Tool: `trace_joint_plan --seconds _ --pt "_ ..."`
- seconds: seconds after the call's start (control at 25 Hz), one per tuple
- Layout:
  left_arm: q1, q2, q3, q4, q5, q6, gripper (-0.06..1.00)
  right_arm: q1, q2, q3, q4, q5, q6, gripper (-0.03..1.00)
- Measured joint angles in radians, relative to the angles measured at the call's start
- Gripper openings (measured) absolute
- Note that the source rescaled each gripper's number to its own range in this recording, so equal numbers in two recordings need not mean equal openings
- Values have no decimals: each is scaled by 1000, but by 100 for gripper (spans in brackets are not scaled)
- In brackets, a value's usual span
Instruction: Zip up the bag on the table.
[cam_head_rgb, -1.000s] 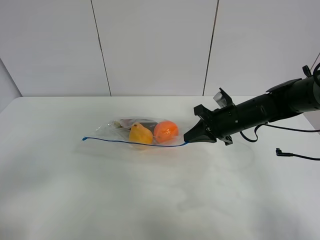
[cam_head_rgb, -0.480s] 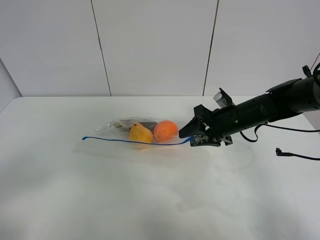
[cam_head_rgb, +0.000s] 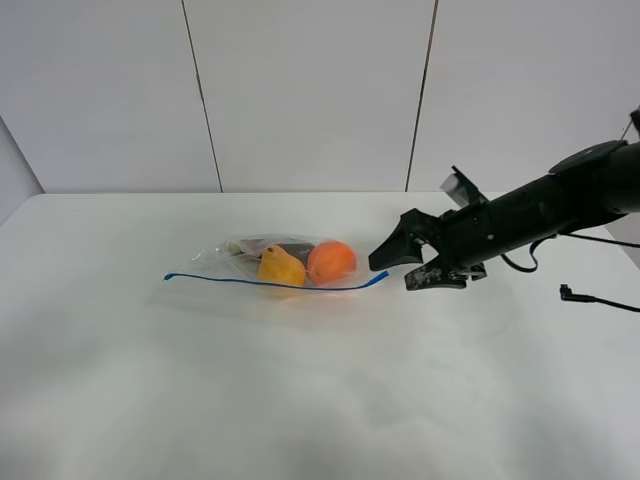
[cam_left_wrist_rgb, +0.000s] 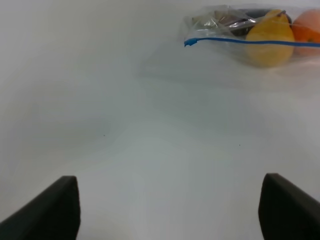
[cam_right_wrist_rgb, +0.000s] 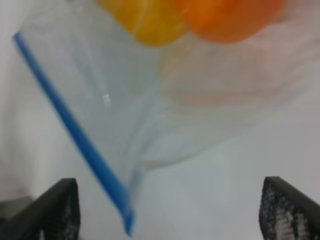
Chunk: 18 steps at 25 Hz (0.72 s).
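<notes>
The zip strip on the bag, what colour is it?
Blue. The zip strip shows best in the right wrist view.

No text, label, brand, number or sign can be read in any of the views. The bag (cam_head_rgb: 285, 265) is clear plastic and carries no print that I can see, and the table (cam_head_rgb: 300, 400) is plain white. The dark arm housings also show no readable marking.
</notes>
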<state>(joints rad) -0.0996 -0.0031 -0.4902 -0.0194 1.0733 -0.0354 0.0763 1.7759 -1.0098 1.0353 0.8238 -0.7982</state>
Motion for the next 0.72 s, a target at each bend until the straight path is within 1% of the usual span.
trace_joint_plan --seconds 0.12,0.28,0.36,0.44,0.48,0.6,0.72 --pt "0 0 0 0 0 0 89 -46 -78 0 -186 -52 127 94" --pt "0 0 0 0 0 0 89 -92 -183 0 -524 -100 362 94" --pt "0 0 0 0 0 0 89 -97 -237 0 -688 -113 470 94" --pt "0 0 0 0 0 0 89 -97 -286 0 -809 -116 557 94" --pt "0 0 0 0 0 0 89 -97 -315 0 -860 -115 590 94" --pt "0 0 0 0 -1 2 89 -97 -409 0 -956 -114 651 94" --pt "0 0 0 0 -2 3 89 -97 -512 0 -1002 -110 687 94"
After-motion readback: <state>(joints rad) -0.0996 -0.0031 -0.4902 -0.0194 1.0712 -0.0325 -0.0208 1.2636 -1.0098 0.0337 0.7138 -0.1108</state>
